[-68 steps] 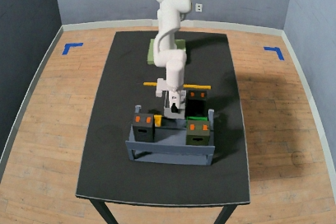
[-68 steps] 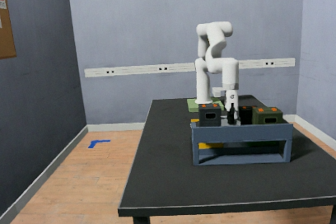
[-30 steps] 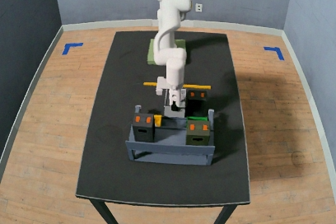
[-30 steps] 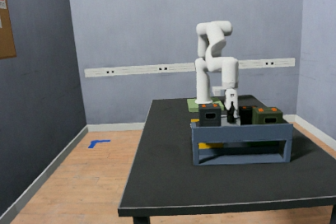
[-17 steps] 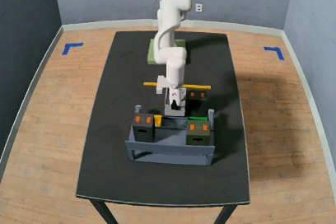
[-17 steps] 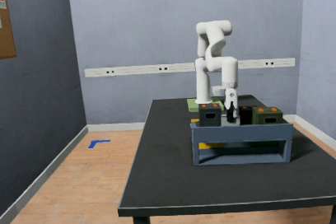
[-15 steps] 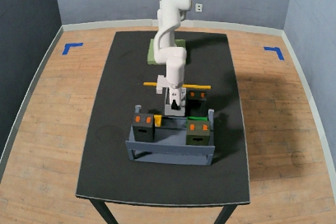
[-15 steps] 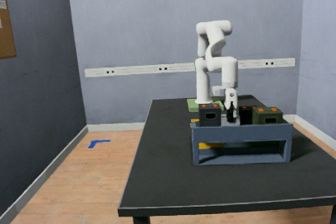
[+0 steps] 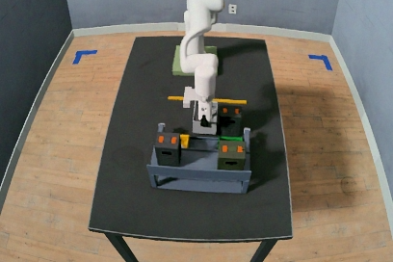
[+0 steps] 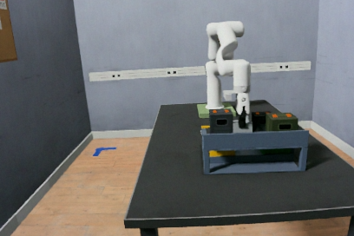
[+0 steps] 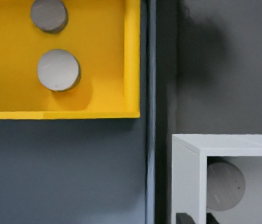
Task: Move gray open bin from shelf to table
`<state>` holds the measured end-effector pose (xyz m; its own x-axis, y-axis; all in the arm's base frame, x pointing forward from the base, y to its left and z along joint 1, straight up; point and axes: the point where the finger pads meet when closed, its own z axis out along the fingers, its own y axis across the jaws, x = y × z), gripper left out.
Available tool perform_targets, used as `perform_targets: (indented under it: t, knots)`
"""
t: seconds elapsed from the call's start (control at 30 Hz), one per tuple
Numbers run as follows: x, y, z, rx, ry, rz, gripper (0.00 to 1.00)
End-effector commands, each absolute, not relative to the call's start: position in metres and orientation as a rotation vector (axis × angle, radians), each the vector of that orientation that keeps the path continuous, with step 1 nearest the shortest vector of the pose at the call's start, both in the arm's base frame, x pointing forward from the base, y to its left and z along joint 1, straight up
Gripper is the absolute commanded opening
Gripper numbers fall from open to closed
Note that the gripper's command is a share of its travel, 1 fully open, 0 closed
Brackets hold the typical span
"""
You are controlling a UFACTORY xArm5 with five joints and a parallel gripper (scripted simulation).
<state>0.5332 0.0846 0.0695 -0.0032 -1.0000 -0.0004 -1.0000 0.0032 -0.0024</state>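
The gray open bin (image 9: 204, 128) (image 11: 232, 150) is light gray and stands upright with a gray round part (image 11: 225, 185) inside. It is off the blue-gray shelf (image 9: 197, 176) (image 10: 253, 140), just behind its middle. My gripper (image 9: 206, 120) (image 10: 243, 120) (image 11: 197, 219) comes down from above and is shut on this bin's near wall. In the wrist view only the dark fingertips show at the bottom edge. From the exterior view the gray bin partly shows between the other bins.
A dark gray bin (image 9: 168, 150) (image 10: 221, 122) with orange parts stands front left on the shelf, an olive bin (image 9: 231, 156) (image 10: 282, 123) front right, and a black bin (image 9: 231, 117) back right. A yellow bin (image 9: 184, 140) (image 11: 102, 60) holds gray discs. A yellow strip (image 9: 231, 101) lies behind the shelf.
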Motion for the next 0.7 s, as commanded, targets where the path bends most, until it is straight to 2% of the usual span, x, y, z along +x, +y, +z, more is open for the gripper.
perform_targets:
  t: [0.0, 0.67]
  knots:
    - [0.533, 0.085, 0.072, -2.215, 2.222, -0.012, 0.0]
    - [0.522, 0.085, 0.072, -2.215, 2.222, -0.012, 0.0]
